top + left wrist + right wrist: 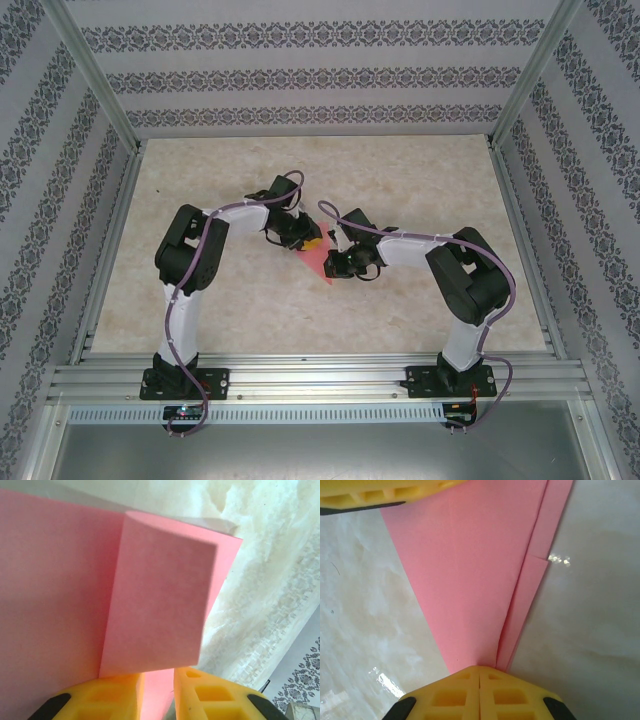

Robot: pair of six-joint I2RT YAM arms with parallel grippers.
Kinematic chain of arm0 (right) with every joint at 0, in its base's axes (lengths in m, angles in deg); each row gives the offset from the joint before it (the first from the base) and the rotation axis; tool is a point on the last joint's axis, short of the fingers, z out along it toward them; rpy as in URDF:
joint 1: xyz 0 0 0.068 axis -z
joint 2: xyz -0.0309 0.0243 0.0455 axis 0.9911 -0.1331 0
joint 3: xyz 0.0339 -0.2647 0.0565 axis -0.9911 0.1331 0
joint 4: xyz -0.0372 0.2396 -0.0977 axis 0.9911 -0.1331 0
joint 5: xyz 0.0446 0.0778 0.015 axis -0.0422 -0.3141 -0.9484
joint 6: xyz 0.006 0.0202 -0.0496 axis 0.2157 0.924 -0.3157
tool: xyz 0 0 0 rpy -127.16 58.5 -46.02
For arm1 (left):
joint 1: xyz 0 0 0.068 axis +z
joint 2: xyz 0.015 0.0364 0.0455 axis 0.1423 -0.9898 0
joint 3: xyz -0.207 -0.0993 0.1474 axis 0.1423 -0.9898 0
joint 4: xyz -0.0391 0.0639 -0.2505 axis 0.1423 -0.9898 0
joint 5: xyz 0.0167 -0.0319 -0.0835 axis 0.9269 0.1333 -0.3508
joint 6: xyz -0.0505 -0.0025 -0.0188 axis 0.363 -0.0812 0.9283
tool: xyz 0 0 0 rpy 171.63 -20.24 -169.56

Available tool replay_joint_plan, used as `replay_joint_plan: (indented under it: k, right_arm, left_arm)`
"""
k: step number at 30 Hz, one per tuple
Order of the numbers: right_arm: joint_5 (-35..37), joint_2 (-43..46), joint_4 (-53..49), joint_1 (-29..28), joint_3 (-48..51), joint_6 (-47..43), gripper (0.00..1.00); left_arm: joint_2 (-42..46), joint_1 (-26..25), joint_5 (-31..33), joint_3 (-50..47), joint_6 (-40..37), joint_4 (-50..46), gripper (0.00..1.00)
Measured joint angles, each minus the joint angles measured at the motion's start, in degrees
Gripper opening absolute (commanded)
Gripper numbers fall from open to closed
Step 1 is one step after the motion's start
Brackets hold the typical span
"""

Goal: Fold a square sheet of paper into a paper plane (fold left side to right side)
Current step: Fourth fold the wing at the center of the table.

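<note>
My right gripper (pixel 480 670) is clamped tight on the tip of one pink paper (pixel 470 570), lower centre. My left gripper (pixel 159 680) stands slightly parted astride its edge.

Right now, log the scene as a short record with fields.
paper: pink, layered, tapering to a point
flap: folded over the sheet, its fold rounded
left jaws: slightly apart at the paper's wide end, paper showing in the gap
right jaws: shut on the paper's tip
table: pale, marbled, under the paper
arms: meeting mid-table at the paper
</note>
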Motion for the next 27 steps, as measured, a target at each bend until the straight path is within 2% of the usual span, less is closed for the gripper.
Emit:
replay_joint_plan:
  k: [27]
  right_arm:
    - [0.44,-0.07,0.15,-0.28,-0.09,0.00,0.07]
  left_arm:
    - [-6.64,4.24,-2.62,11.19,-6.16,-6.64,0.28]
